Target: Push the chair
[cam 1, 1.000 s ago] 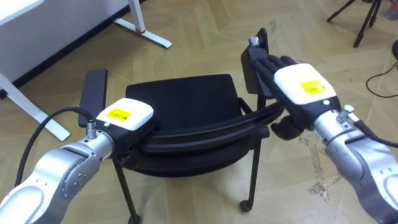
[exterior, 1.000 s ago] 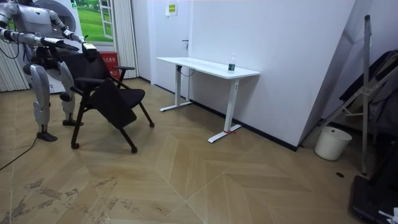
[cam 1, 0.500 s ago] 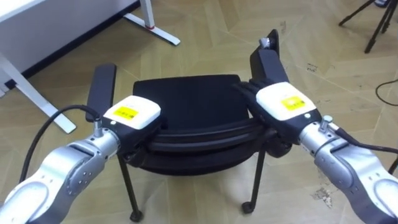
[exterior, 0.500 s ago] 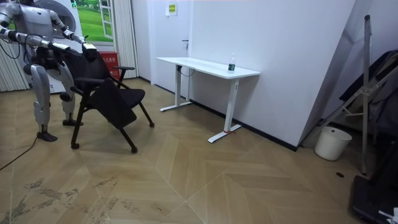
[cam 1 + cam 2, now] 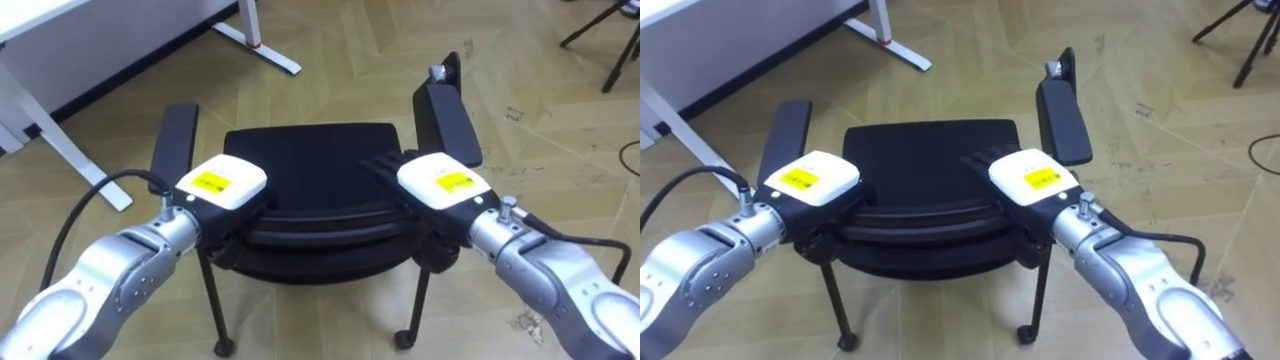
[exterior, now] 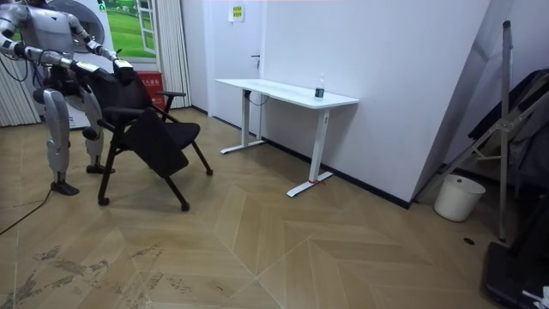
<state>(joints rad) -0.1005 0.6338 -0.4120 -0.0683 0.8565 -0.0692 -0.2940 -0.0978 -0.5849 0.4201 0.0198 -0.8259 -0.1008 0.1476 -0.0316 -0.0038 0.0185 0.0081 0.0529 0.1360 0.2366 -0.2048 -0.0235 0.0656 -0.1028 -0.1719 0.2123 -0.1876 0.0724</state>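
Note:
A black chair (image 5: 310, 165) with two padded armrests stands on the wood floor right in front of me, its seat facing away. My left hand (image 5: 222, 185) rests on the left part of the curved backrest top (image 5: 320, 215). My right hand (image 5: 440, 185) lies on the right part of the backrest, close to the right armrest (image 5: 447, 110), with its dark fingers (image 5: 385, 165) stretched straight over the rim toward the seat. In the room view I stand behind the chair (image 6: 150, 129) at the room view's left, both arms reaching to its back.
A white desk (image 5: 60, 20) with white legs (image 5: 262, 48) lies ahead on my left; in the room view the desk (image 6: 287, 93) carries a bottle (image 6: 320, 87). Tripod legs (image 5: 610, 40) stand at my far right. A white bin (image 6: 455, 197) sits by the wall.
My right hand has come in from beside the right armrest and settled on the backrest top. The eye view has shifted a little; the chair stays about where it was.

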